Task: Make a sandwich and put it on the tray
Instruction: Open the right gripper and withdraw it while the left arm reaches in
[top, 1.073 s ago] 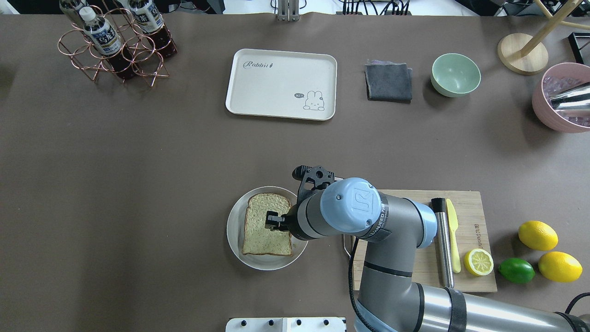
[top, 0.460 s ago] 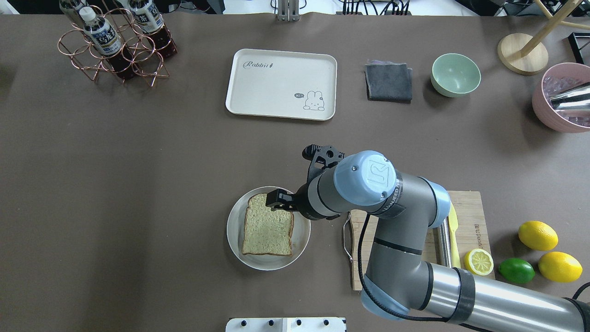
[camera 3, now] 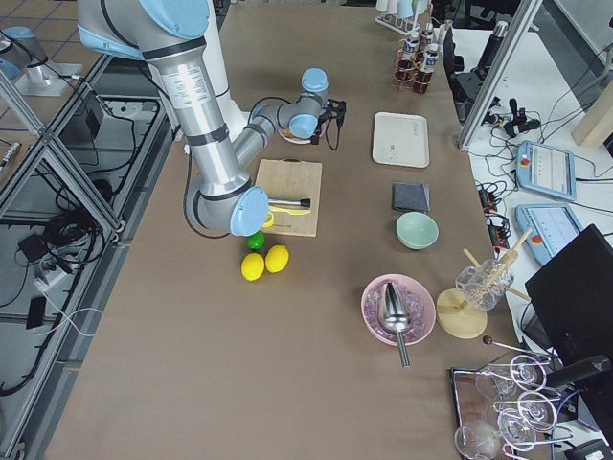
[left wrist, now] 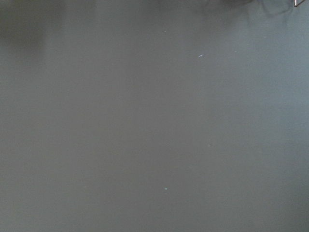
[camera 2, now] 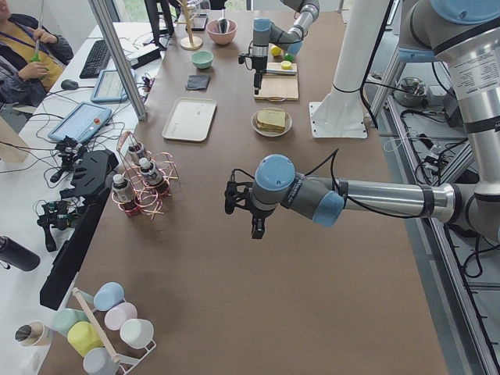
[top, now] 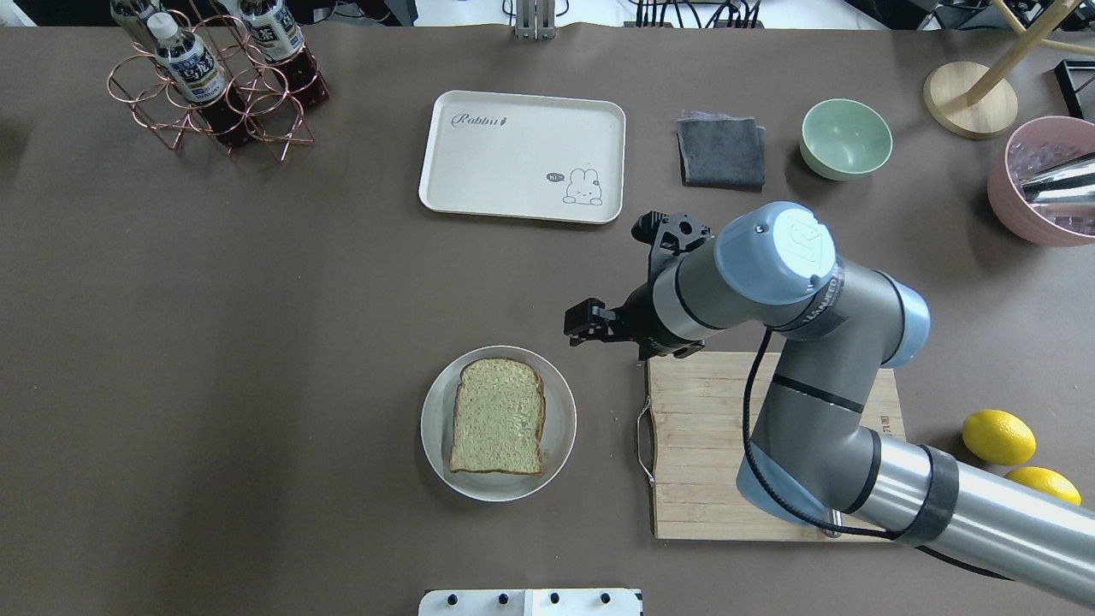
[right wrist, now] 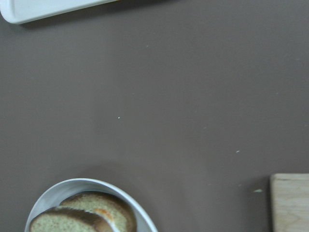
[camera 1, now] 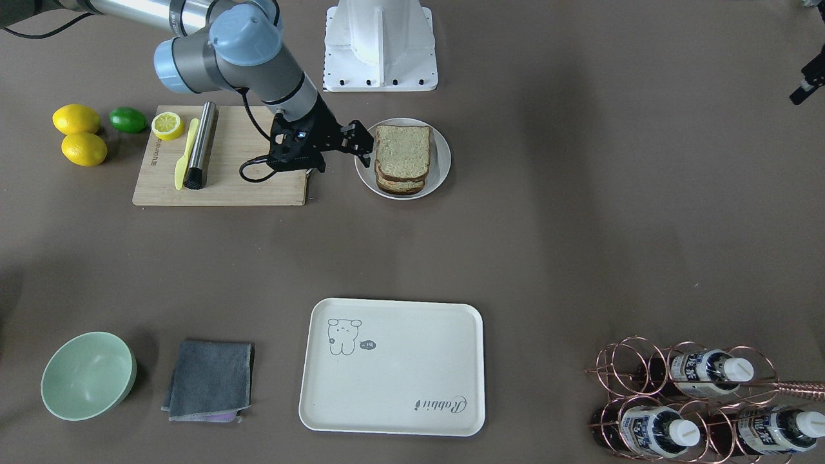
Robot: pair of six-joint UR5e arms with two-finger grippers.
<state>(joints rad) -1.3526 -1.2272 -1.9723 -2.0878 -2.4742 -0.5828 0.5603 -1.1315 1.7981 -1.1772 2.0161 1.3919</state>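
The sandwich (top: 498,417) lies stacked on a round white plate (top: 560,428), two tan slices with dark crusts; it also shows in the front view (camera 1: 403,153). A sliver of egg (right wrist: 103,214) shows between the slices in the right wrist view. My right gripper (top: 584,325) hovers just off the plate's far right rim, open and empty; it also shows in the front view (camera 1: 361,139). The cream tray (top: 522,154) sits empty at the far middle. My left gripper (camera 2: 231,197) shows in the left side view and at the front view's right edge, over bare table; I cannot tell its state.
A wooden cutting board (top: 701,445) lies right of the plate, with a yellow knife (camera 1: 183,154) and a metal cylinder (camera 1: 200,151) on it. Lemons (top: 997,436), a grey cloth (top: 722,152), a green bowl (top: 845,139) and a bottle rack (top: 214,81) stand around.
My right gripper has lifted off the top bread slice and moved right and toward the table's far side, clear of the plate. The sandwich stays on the plate.
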